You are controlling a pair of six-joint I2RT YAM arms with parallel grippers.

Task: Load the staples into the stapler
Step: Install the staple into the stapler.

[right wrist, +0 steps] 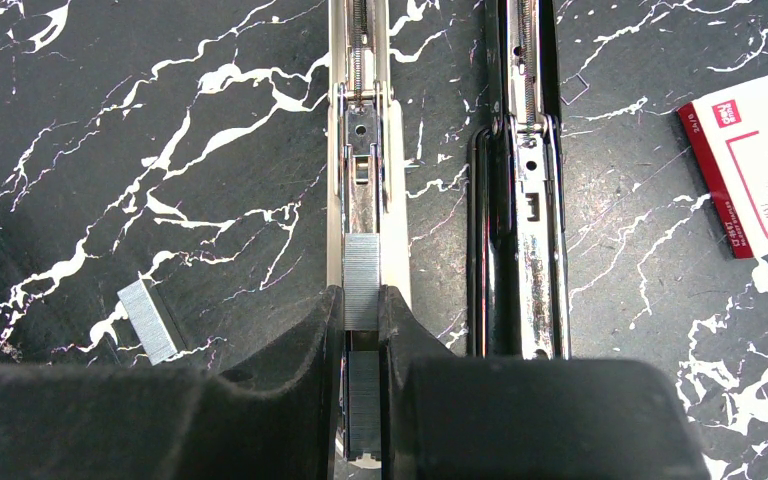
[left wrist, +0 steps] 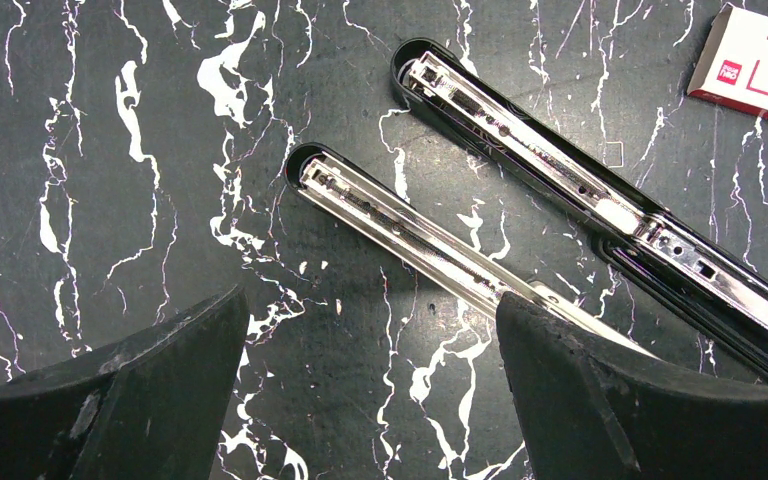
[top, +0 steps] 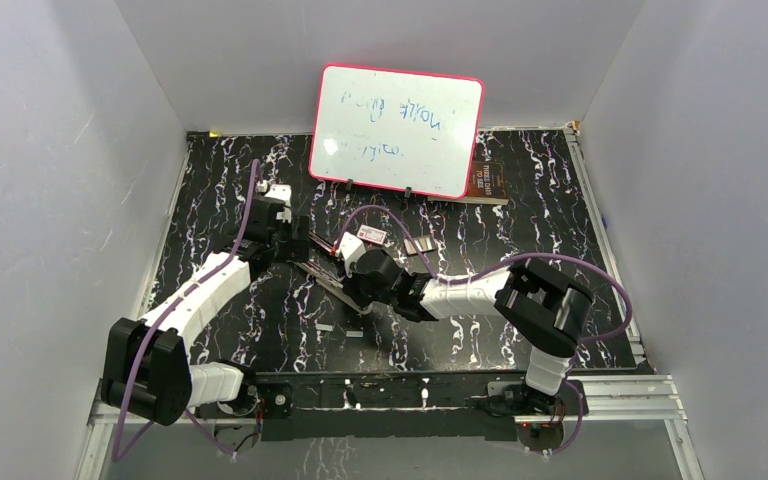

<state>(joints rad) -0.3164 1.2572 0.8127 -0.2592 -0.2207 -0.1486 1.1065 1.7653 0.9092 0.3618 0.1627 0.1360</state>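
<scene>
Two staplers (right wrist: 360,150), one cream and one black, lie opened flat on the black marbled table, side by side. My right gripper (right wrist: 361,312) is shut on a short silvery strip of staples (right wrist: 361,275), held over the channel of the cream one's rail. A second strip (right wrist: 363,400) lies in the channel between my fingers. My left gripper (left wrist: 372,340) hangs open over bare table beside the rail's tip (left wrist: 410,230), nothing between its fingers. In the top view both grippers, left (top: 295,245) and right (top: 355,272), meet at the staplers (top: 325,282).
A loose staple strip (right wrist: 148,320) lies left of the rail. A white box with red label (right wrist: 760,180) sits to the right. A whiteboard (top: 397,130) stands at the back; a small grey object (top: 422,247) lies behind the right arm.
</scene>
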